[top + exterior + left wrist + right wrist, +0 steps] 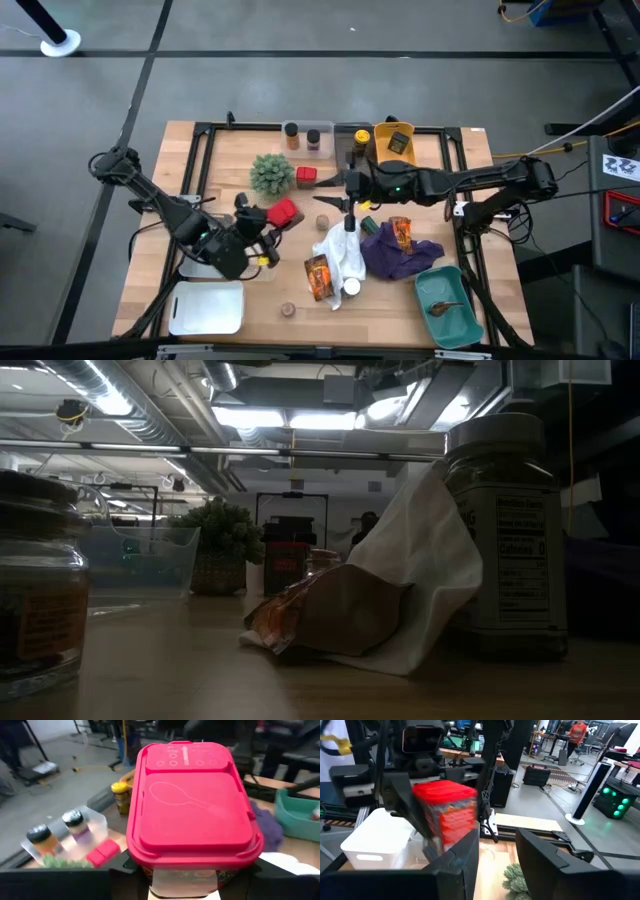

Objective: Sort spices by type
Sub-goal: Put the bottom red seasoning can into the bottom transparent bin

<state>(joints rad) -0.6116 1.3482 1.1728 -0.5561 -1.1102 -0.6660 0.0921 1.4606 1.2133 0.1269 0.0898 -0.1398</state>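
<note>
Currently the left gripper [268, 228] is clamping a red tin [283, 212] above the table's [390, 305] left-middle, beside the green plant [271, 173]; the tin is sitting upright, red lid facing the left wrist camera. Meanwhile the right gripper [335, 182] is hovering near the table's middle with its fingers standing partly apart around nothing.

Red-lidded spice tin [451, 815] clamped in the far left gripper [427, 827].
Beside it a white plastic bin [377, 840]; spiky green plant [516, 877] sits nearer, between the right gripper's [497, 857] parted dark fingers [547, 860].
</note>
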